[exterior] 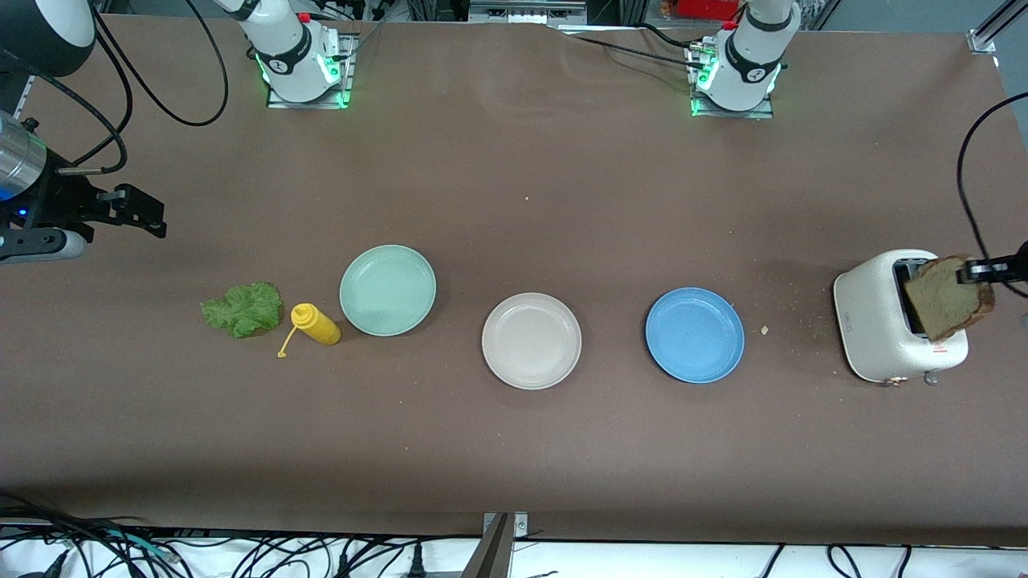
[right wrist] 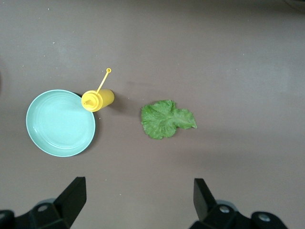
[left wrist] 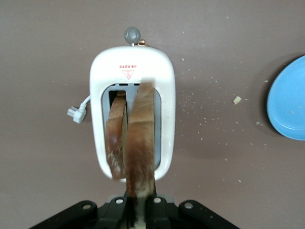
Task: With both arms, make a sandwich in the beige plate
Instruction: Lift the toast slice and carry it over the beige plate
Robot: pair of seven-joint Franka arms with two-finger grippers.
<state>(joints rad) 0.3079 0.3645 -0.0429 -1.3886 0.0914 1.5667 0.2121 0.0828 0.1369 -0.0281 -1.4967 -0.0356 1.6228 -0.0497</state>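
Note:
A tan-brown bread slice hangs tilted above the slot of the white toaster at the left arm's end of the table. My left gripper is shut on its top edge. In the left wrist view the held slice runs from my left gripper out over the slot, beside a second slice standing in the toaster. The beige plate lies bare at mid-table. The green lettuce leaf lies flat toward the right arm's end. My right gripper hovers open above the table by the lettuce.
A yellow squeeze bottle lies on its side between the lettuce and a mint-green plate. A blue plate sits between the beige plate and the toaster. Crumbs dot the table around the toaster, and its white plug lies beside it.

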